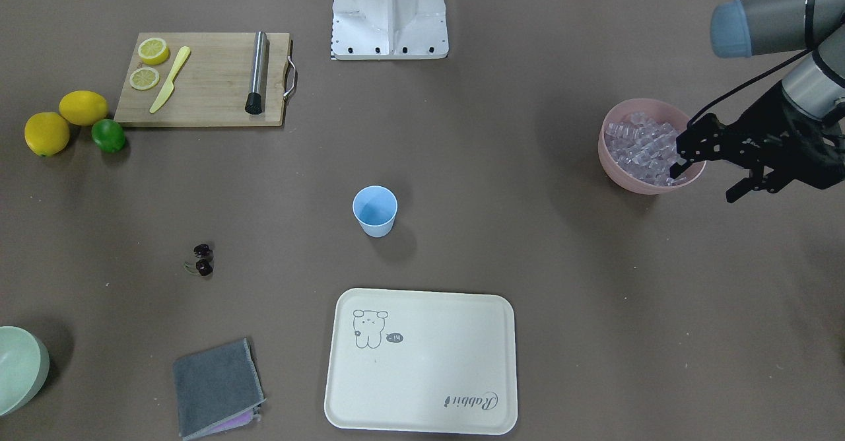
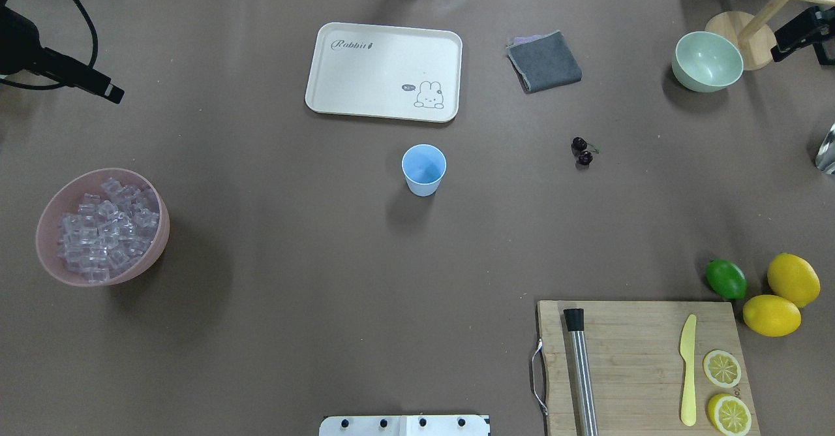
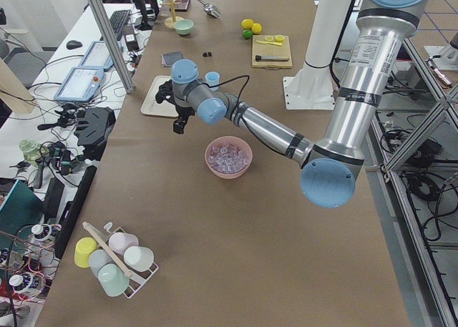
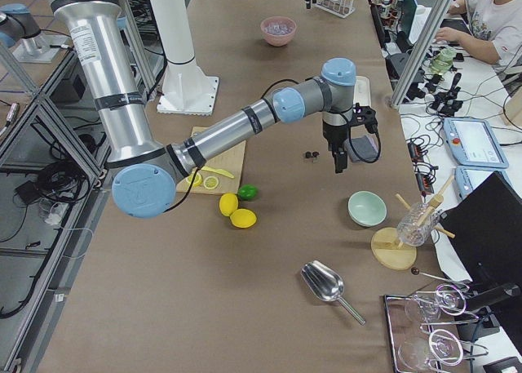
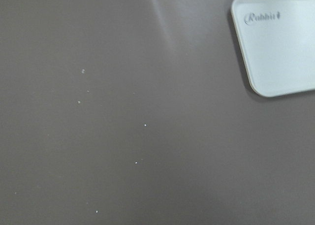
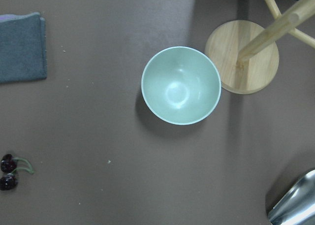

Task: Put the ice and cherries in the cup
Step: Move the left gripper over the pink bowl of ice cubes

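Ice is sitting heaped in the pink bowl on the robot's left side of the table, with no cube lifted out. The cup is standing upright mid-table, well apart from the bowl, and its blue inside is looking empty. The cherries are lying on the bare table on the cup's other side, apart from it.

The left gripper is hovering high, just beyond the bowl on the operators' side, its fingers spread and pinching nothing. The right gripper is hanging above the table near the green bowl. Its fingers are spread.

Fetching ice appears to be the step just getting under way. The next move is calling for the left gripper to come over the bowl, lower with fingers spread around one cube on top of the heap, and close squarely, since such glossy cubes are likely to slip.
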Action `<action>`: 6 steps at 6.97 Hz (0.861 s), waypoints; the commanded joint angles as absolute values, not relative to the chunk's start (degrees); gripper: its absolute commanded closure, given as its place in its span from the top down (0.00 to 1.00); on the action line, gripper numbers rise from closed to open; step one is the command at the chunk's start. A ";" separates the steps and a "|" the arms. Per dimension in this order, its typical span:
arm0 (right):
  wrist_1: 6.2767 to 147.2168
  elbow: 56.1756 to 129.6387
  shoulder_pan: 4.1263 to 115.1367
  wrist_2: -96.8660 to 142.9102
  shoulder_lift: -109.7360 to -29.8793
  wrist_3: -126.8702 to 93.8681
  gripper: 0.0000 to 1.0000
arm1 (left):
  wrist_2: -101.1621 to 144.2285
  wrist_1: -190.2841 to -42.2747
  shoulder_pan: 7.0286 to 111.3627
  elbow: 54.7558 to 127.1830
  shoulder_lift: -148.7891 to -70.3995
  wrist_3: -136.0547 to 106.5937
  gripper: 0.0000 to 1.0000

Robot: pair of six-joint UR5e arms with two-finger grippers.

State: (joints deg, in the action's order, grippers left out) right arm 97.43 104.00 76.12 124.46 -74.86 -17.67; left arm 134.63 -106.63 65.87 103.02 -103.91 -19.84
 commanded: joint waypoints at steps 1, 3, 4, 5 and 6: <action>97.74 103.71 77.43 124.45 -77.69 -17.84 1.00 | 134.65 -113.94 64.34 103.54 -99.44 -14.59 0.98; 97.56 103.54 77.34 124.54 -77.35 -17.84 1.00 | 134.47 -127.20 61.62 103.53 -91.18 -14.50 0.97; 97.47 104.14 77.43 124.54 -77.95 -17.84 1.00 | 134.30 -130.05 58.39 103.10 -89.14 -10.85 0.97; 97.47 103.89 77.34 124.28 -78.13 -17.84 1.00 | 132.47 -129.99 57.14 102.75 -88.25 -4.29 0.97; 97.38 104.15 77.43 124.28 -78.13 -17.84 1.00 | 131.84 -130.08 56.00 102.74 -87.63 -0.74 0.97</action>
